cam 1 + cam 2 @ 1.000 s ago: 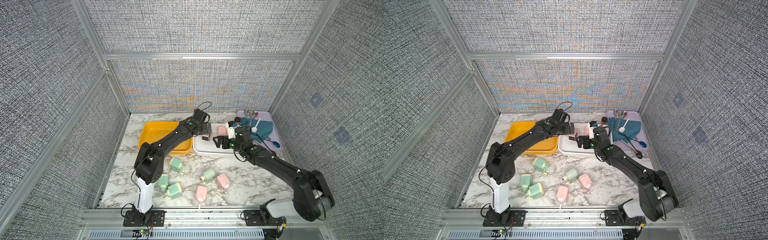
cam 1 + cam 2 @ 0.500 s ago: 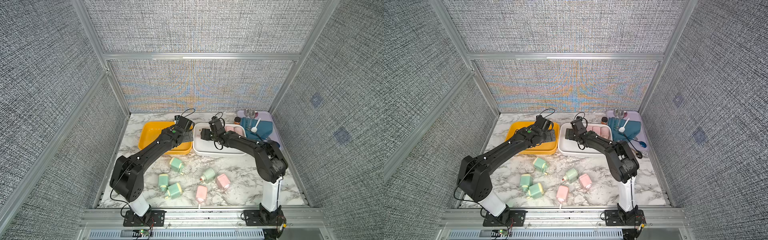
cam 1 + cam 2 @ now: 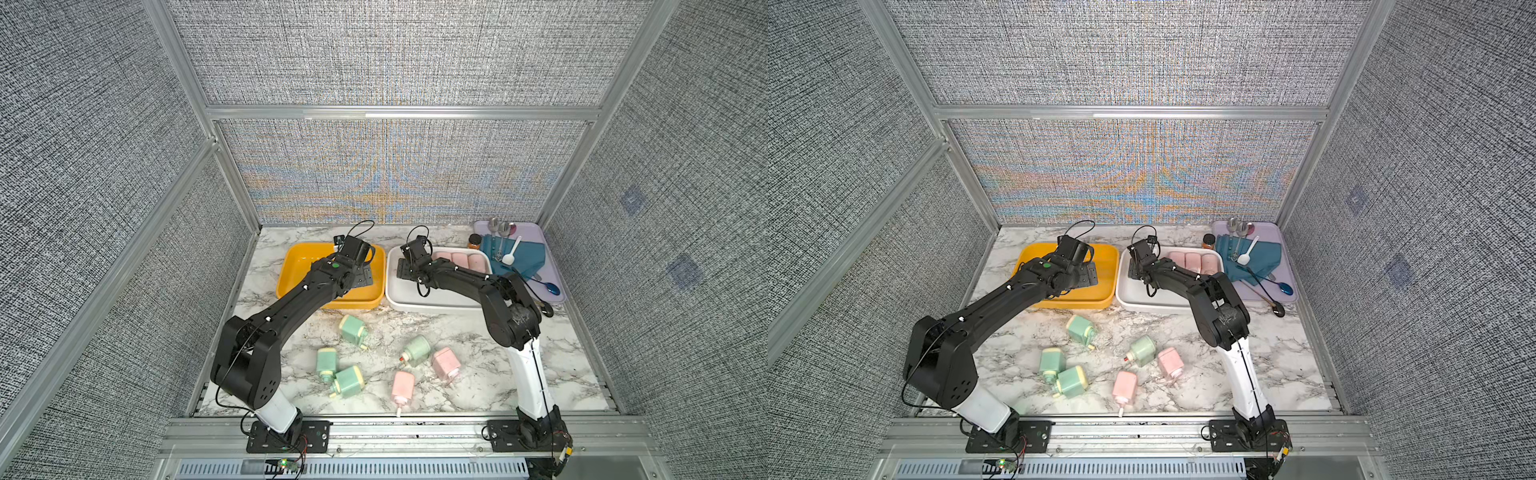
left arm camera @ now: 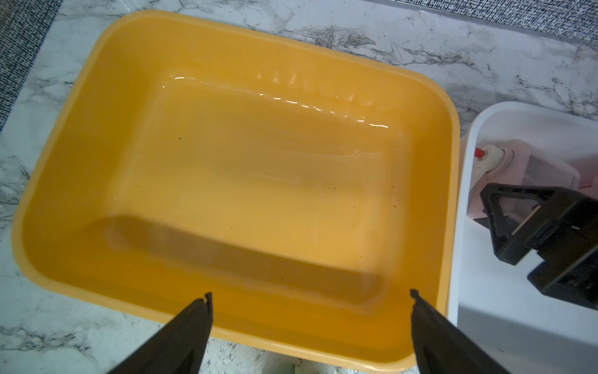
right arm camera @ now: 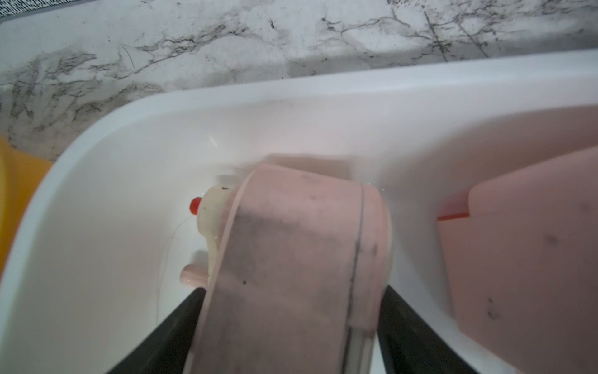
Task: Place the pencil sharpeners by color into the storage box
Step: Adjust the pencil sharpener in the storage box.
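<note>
My right gripper (image 5: 293, 291) is closing on a pink pencil sharpener (image 5: 301, 243), one finger on either side of it, inside the left end of the white storage box (image 3: 436, 303). More pink sharpeners (image 3: 457, 259) line the box's back wall. My left gripper (image 4: 310, 296) hangs open and empty over the yellow storage box (image 4: 64, 97), which holds nothing. Loose on the marble lie several green sharpeners (image 3: 352, 328) (image 3: 326, 361) (image 3: 348, 381) (image 3: 415, 350) and two pink ones (image 3: 444, 363) (image 3: 402, 385).
A lilac tray (image 3: 552, 266) with a blue cloth and spoons stands at the back right. A brown-lidded jar (image 3: 473, 241) sits behind the white box. A dark spoon (image 3: 544, 309) lies by the tray's front. Frame walls close in on all sides.
My right gripper has moved to the white box's left end and its jaws are narrowing around a pink sharpener. My left gripper has shifted left, over the yellow box, still open.
</note>
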Motion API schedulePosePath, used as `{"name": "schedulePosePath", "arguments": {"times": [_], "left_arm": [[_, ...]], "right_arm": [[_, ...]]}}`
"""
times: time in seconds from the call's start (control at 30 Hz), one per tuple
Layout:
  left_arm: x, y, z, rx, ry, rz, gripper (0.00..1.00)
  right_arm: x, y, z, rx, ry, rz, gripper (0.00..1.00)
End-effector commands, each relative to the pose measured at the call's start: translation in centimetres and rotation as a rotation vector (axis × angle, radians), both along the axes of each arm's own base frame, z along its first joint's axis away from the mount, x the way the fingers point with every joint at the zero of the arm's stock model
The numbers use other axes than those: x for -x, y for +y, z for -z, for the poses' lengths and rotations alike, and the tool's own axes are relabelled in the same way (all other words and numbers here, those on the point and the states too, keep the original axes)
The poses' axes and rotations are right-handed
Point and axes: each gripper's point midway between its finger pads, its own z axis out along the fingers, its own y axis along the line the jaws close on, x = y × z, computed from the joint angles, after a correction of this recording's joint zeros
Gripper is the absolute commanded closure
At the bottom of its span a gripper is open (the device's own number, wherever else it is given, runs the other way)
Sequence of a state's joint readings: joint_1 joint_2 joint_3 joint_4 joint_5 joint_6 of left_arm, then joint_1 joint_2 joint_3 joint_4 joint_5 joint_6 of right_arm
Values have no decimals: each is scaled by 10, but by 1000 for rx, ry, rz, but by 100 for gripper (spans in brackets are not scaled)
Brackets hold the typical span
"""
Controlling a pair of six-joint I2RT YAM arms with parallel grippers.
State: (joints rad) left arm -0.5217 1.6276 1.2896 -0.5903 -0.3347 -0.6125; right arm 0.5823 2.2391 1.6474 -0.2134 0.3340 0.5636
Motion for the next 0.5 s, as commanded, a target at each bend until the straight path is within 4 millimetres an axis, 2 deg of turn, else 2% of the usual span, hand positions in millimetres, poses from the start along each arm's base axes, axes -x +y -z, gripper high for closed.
{"name": "schedulePosePath", "arguments": {"times": [0.0,0.07,0.27,0.47], "left_arm": [[-1,-2,3,12,11,16,0],[-1,-7,1,25,13,34,0],[-2,-25,-18,99,6,114,0],[3,-60,-45,249,8,254,0]], "right_arm": [[2,-5,-8,32,-15,-12,31],[5,-5,-18,31,-38,-45,38],[24,5,-57,23,-147,-254,50],[53,5,-96,45,-301,-451,50]]}}
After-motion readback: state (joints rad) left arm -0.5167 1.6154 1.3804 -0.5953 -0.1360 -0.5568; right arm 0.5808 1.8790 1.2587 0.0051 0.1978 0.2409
